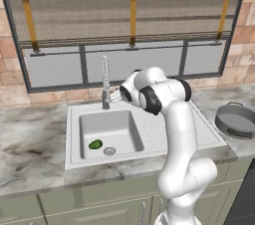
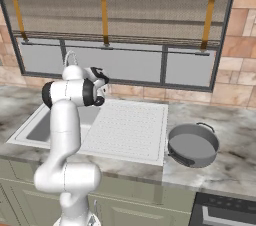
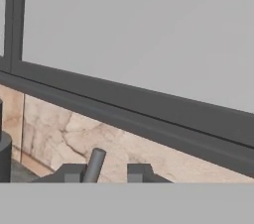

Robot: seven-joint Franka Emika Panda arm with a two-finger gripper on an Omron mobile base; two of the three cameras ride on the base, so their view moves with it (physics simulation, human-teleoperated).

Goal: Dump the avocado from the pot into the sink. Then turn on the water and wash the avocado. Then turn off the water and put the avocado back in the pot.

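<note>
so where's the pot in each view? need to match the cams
Left base view: pot at the right edge, on the counter right of the sink.
Right base view: pot right of centre, on the counter beside the drainboard's right edge.
Hand view: not in it; the camera faces the window frame and wall tiles.
Shared landmark: the dotted drainboard, immediately left of the pot in both base views.
</note>
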